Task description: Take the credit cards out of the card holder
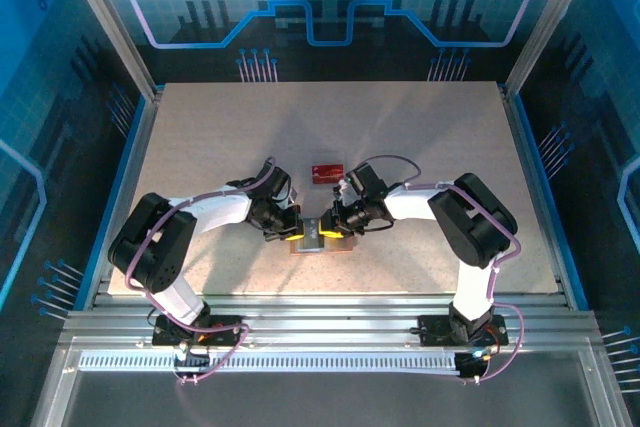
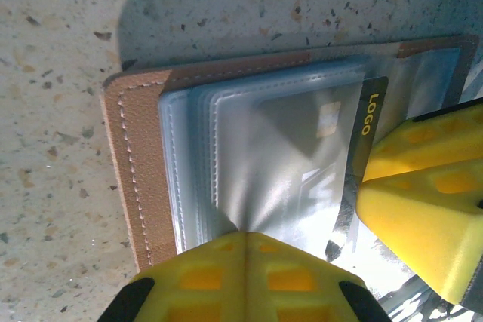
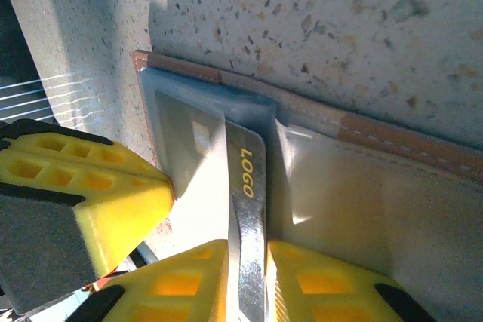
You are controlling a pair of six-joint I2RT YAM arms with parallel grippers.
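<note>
The tan-brown card holder lies open on the table between my two grippers. My left gripper is shut, pinching one of the holder's clear plastic sleeves beside the stitched leather edge. A dark credit card printed "LOGO" sticks partway out of a sleeve. My right gripper is closing on that card's end, next to the holder's tan edge. The same dark card appears by the right gripper's yellow fingers. A red credit card lies flat on the table just behind the holder.
The speckled beige table stretches out to the left, right and back. Metal rails run along the near edge, close to the holder. Blue walls enclose the table's sides and back.
</note>
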